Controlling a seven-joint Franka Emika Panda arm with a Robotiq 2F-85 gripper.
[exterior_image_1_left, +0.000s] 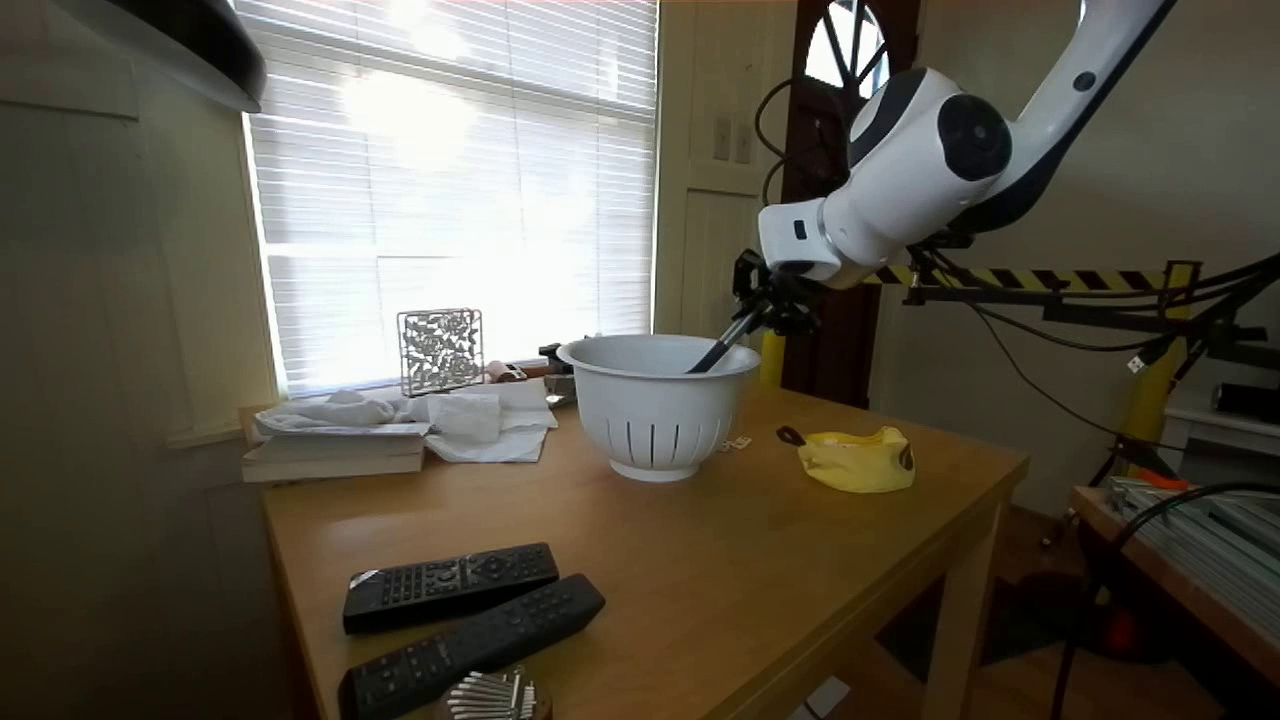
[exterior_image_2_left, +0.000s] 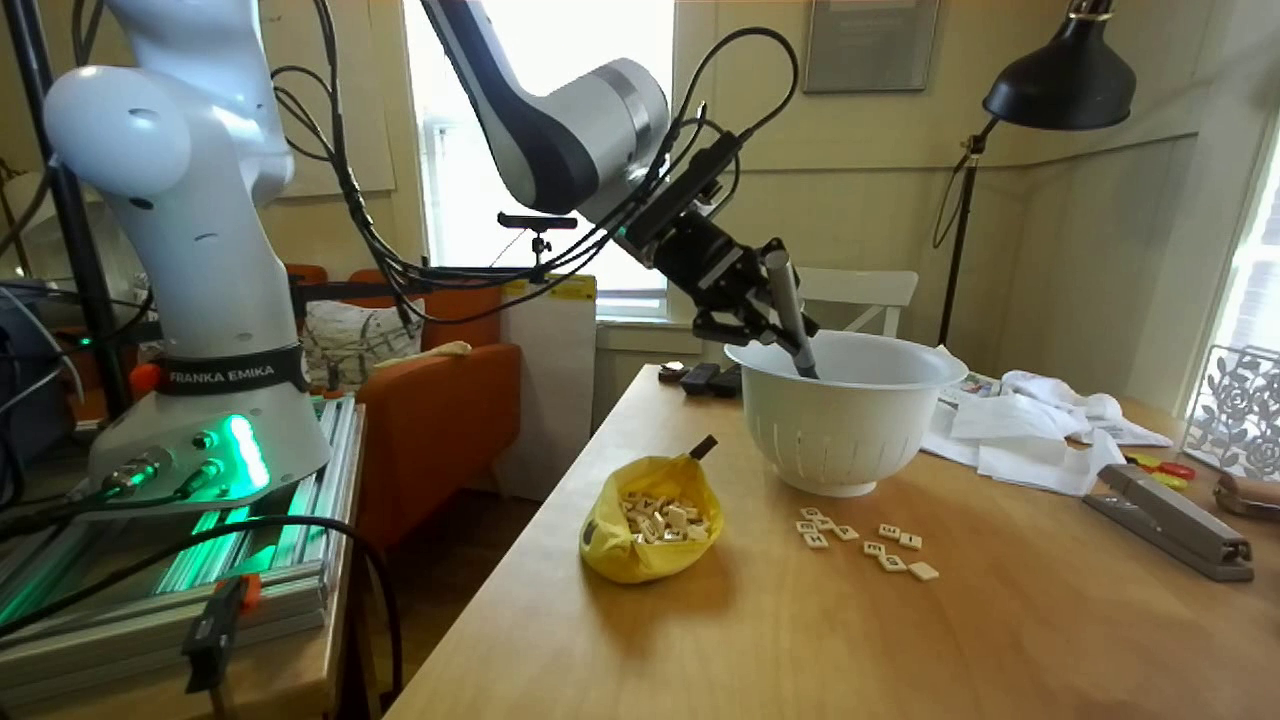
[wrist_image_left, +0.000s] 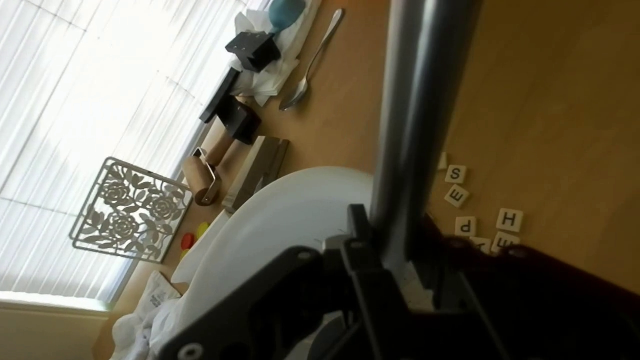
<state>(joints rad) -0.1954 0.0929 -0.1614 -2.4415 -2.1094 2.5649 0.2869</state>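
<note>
Wooden counter (exterior_image_1_left: 600, 540): bears the loose items listed here.

White arm (exterior_image_1_left: 900, 200): the only one I run, so nearest by default; stretched out over the counter and angled down.

White slotted bowl (exterior_image_1_left: 650, 415), colander type: upright on the counter, under the arm's end. Its wall hides its floor in both exterior views.

Gripper (wrist_image_left: 395, 247): fingers together on a metal-shafted tool (exterior_image_2_left: 790, 300), one to either side of the shaft, just above the bowl's rim. Whether they touch that rim, I cannot tell.

Yellow pouch (exterior_image_2_left: 650, 570): soft, mouth gaping, letter tiles (exterior_image_2_left: 665, 520) inside; near the bowl, not touching it.

Tool, dark at its lower end: clamped in the gripper. The relation I watch sits here. Its long axis runs steeply aslant, upper end standing past the fingers, dark end pointing down inside the bowl's rim; so the bowl lies below the gripper, along the shaft's line. Any contact between tip and bowl is hidden from me.

Two black remotes (exterior_image_1_left: 450, 583): side by side, well apart from the gripper.

Grey stapler (exterior_image_2_left: 1175, 520): on the counter, apart from the bowl.

Spoon (wrist_image_left: 299, 91): metal, lying on the counter in my wrist view.

Loose tiles (wrist_image_left: 509, 219): pale, near the bowl's foot; S and H legible.
</note>
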